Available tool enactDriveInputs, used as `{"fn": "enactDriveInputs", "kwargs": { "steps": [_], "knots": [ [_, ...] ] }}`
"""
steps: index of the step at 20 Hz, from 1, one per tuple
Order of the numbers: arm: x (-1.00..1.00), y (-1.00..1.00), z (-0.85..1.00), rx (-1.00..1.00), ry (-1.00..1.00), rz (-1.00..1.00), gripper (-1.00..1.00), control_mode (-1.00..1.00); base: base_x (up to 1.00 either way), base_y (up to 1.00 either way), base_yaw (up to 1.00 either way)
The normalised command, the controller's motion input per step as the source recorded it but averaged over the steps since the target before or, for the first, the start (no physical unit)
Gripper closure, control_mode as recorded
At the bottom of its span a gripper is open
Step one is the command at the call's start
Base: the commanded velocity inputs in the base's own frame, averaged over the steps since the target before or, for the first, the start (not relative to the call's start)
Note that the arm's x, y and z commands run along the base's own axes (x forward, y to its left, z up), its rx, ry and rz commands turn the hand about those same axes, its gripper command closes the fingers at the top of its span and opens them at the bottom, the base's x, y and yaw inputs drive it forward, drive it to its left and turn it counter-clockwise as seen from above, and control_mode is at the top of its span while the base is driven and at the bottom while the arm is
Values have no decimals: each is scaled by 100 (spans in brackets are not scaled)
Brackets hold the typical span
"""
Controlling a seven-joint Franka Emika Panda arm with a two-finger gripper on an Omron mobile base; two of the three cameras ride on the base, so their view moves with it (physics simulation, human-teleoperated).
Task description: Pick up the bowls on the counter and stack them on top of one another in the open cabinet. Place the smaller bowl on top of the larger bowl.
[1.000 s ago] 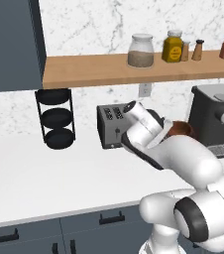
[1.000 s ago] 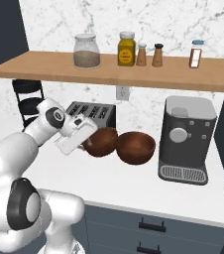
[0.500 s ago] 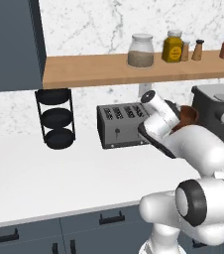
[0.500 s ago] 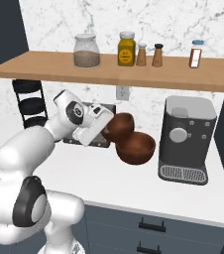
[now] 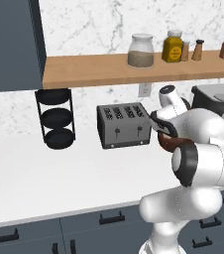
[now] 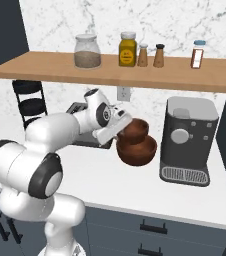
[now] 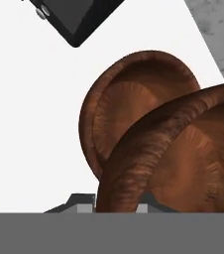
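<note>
Claw (image 6: 119,128) is clamped on the smaller bowl (image 6: 136,131), holding it tilted in the air just above the larger bowl (image 6: 137,150), which sits on the white tabletop (image 6: 135,185) between the toaster (image 5: 124,125) and the coffee machine (image 6: 187,140). From the hand camera, the held bowl's rim (image 7: 183,154) overlaps the bowl (image 7: 134,99) below.

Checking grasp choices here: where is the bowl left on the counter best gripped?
At its rim, from above. The larger bowl sits upright and open on the counter, so one finger can go inside the thin rim; its rounded sides would probably slip. The hand holds the smaller bowl.
</note>
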Motion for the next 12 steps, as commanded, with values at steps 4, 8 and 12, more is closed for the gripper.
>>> {"fn": "enactDriveInputs", "kwargs": {
  "steps": [4,8,12],
  "knots": [
    [20,-13,-44,13,1,0,100,-100,0,0,0],
    [13,-17,-23,7,0,0,100,-100,0,0,0],
    [1,-18,-44,4,0,0,100,-100,0,0,0]
  ]
}}
